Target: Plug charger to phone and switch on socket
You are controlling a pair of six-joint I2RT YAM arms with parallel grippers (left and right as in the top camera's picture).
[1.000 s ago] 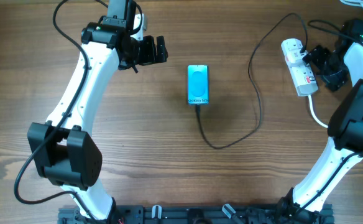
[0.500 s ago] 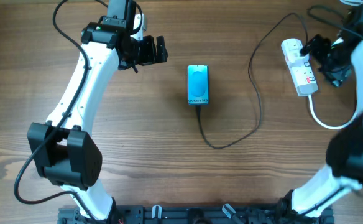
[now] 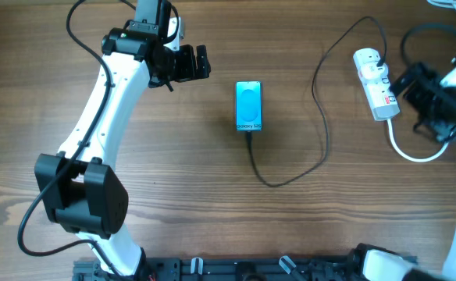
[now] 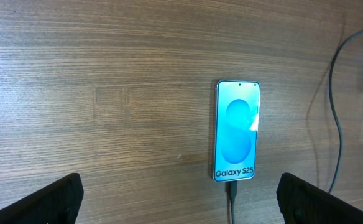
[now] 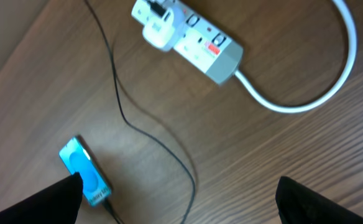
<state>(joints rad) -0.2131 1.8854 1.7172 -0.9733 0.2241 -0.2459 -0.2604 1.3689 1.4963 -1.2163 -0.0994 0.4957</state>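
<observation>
The phone [image 3: 248,106] lies flat mid-table, turquoise screen up, also in the left wrist view [image 4: 236,131] and the right wrist view [image 5: 84,170]. The charger's black plug tip [image 4: 231,190] sits in the phone's near end. Its thin black cable [image 3: 322,117] loops right to the white adapter [image 5: 157,32] plugged into the socket [image 3: 375,94], a white power strip with red switch marks [image 5: 214,50]. My left gripper [image 3: 190,62] is open and empty, left of the phone. My right gripper [image 3: 415,97] is open and empty, above the table just right of the socket.
The socket's thick white cord [image 3: 407,152] curves off its near end toward the right edge, seen too in the right wrist view [image 5: 318,93]. Black arm cables hang at the far right corner [image 3: 435,31]. The table is bare brown wood.
My right arm has swung back from the socket, toward the near right and higher. The left arm, phone and cable have not moved.
</observation>
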